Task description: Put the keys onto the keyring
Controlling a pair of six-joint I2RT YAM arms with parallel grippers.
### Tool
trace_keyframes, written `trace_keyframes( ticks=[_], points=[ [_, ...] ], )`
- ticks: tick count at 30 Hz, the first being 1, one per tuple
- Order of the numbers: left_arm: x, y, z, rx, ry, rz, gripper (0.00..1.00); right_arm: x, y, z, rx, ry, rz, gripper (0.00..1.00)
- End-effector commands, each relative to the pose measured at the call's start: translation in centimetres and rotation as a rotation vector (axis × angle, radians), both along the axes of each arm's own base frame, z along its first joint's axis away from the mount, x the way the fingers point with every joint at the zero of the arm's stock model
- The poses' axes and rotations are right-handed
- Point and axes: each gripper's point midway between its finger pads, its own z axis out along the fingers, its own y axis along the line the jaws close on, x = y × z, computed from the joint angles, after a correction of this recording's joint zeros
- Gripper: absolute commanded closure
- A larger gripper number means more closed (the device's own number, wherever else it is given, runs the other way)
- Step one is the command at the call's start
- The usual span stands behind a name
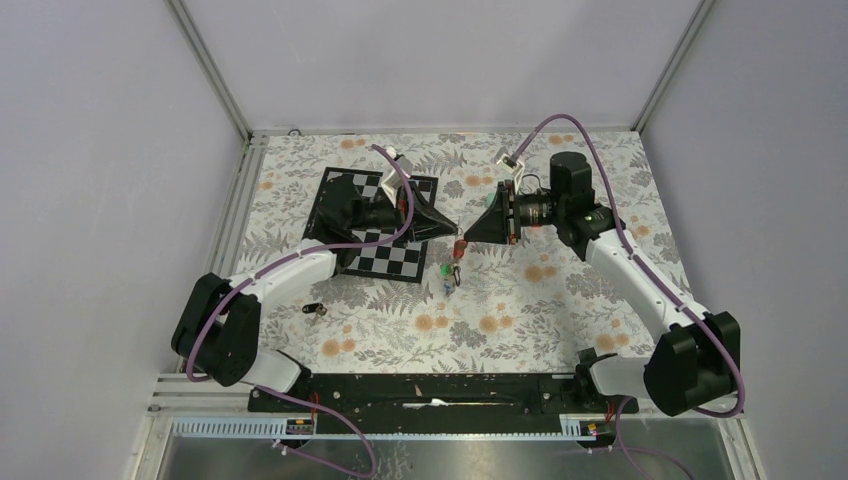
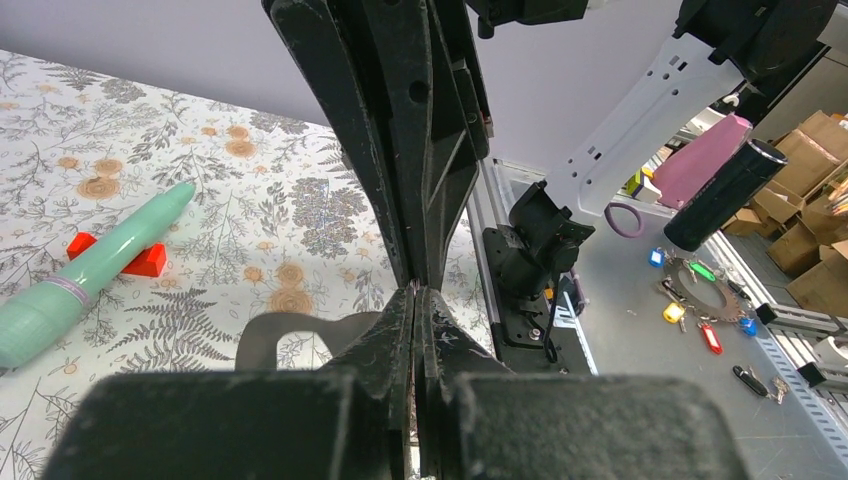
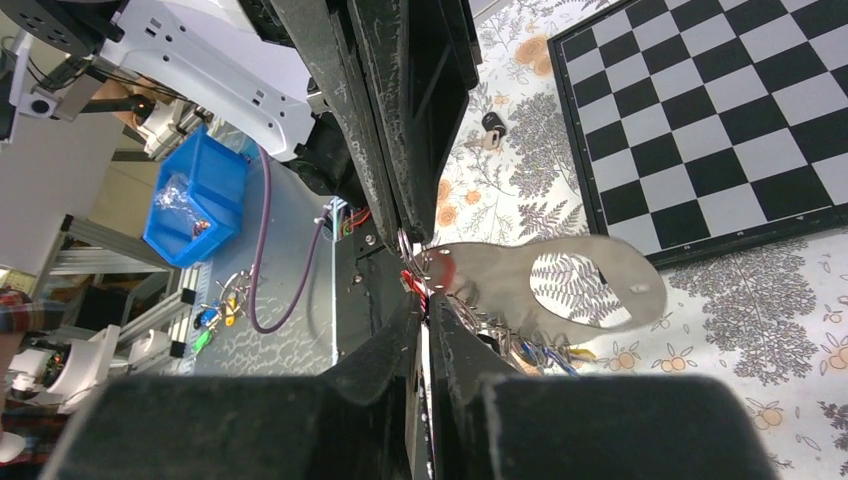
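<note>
Over the middle of the table my two grippers meet tip to tip. My left gripper (image 1: pixel 451 231) (image 2: pixel 415 296) is shut on the keyring (image 3: pixel 600 265), a grey oval loop that sticks out sideways from its tip (image 2: pixel 268 332). My right gripper (image 1: pixel 469 236) (image 3: pixel 424 302) is shut on a red-tagged key (image 3: pixel 418 284) right at the loop. Several other keys (image 1: pixel 449 272) (image 3: pixel 535 350) with green, blue and yellow tags hang in a bunch below the two tips. One black-tagged key (image 1: pixel 314 309) (image 3: pixel 489 128) lies alone on the cloth, near the left arm.
A checkerboard mat (image 1: pixel 385 262) (image 3: pixel 720 110) lies under the left arm. A teal tube (image 2: pixel 95 268) rests on a red block (image 2: pixel 146 262) on the floral cloth. Grey walls close in the table on the left, back and right.
</note>
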Motion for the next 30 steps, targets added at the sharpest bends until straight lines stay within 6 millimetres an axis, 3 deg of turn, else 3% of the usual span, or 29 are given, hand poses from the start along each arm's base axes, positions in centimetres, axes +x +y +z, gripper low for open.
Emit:
trace_keyframes(
  ticks=[1, 6, 23, 30],
  points=[
    [-0.4, 0.4, 2.5, -0.072, -0.131, 0.007, 1.00, 0.1, 0.2, 0.4, 0.038, -0.011, 0.028, 0.93],
    [-0.9, 0.5, 2.7, -0.099, -0.147, -0.004, 1.00, 0.2, 0.4, 0.1, 0.052, 0.004, 0.034, 1.00],
    [-1.4, 0.1, 2.6, -0.150, -0.135, -0.020, 1.00, 0.0, 1.4, -0.8, 0.078, 0.066, 0.059, 0.99],
    [-1.8, -0.1, 2.5, -0.153, -0.143, -0.032, 1.00, -0.2, 1.8, -1.0, 0.070, 0.079, 0.080, 0.83]
  ],
)
